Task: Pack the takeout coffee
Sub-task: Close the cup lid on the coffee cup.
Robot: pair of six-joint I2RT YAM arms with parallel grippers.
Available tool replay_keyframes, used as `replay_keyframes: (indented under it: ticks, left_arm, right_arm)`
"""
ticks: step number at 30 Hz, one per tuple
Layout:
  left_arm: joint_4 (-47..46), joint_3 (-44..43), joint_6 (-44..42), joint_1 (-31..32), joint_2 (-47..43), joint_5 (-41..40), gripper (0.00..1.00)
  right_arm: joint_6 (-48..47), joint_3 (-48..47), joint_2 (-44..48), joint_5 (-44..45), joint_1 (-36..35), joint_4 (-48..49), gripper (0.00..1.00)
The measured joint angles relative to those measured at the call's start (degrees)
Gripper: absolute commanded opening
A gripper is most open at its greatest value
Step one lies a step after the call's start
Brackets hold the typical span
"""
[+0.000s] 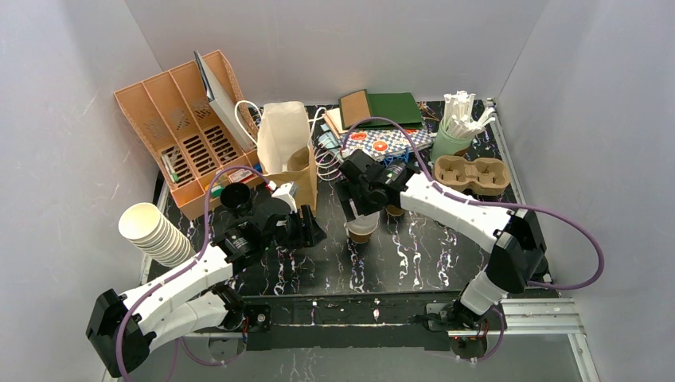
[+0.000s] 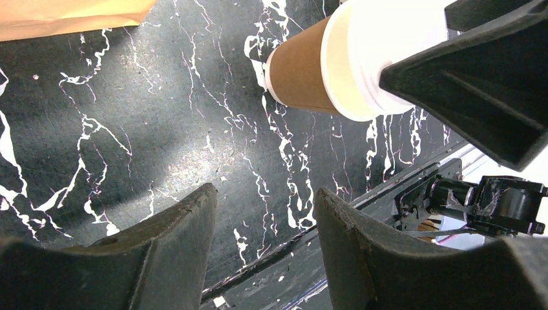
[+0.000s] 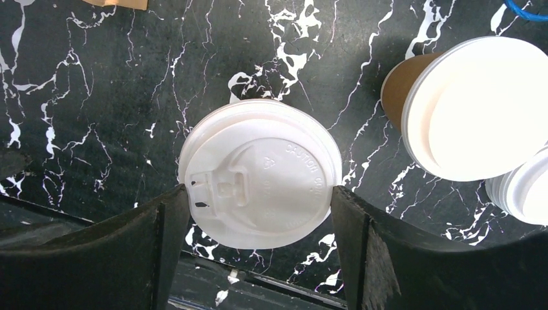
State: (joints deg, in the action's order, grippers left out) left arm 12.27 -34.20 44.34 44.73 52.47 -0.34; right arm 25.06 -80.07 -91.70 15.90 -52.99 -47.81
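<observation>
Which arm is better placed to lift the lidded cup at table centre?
Right. The right gripper grips the lidded cup, fingers against both sides of its lid. The left gripper hangs open and empty, off to one side.

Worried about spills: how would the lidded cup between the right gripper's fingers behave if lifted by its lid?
The lidded cup looks paper: probably light, easily crushed. The right gripper meets only its plastic lid, which might pop off. Narrower at the base, it may tip if nudged.
</observation>
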Motion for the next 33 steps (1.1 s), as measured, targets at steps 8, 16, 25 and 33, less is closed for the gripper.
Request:
replay_keyframes:
  ticks: [8, 16, 25, 33]
  left_arm:
    - [-0.11, 0.0, 0.02, 0.0, 0.0, 0.0, 0.55]
    - [-0.76, 0.09, 0.0, 0.0, 0.0, 0.0, 0.53]
    - [-3.39, 2.23, 0.48, 0.0, -0.02, 0.22, 0.52]
    - [-4.13, 2.47, 0.7, 0.0, -0.28, 0.26, 0.52]
  right_arm:
    - [0.24, 2.97, 3.37, 0.26, 0.0, 0.87, 0.84]
    - [0.24, 9.09, 6.51, 0.85, 0.0, 4.55, 0.83]
    - [0.0, 9.88, 6.82, 0.63, 0.0, 8.09, 0.83]
    - [-0.26, 10.23, 6.56, 0.46, 0.0, 9.03, 0.84]
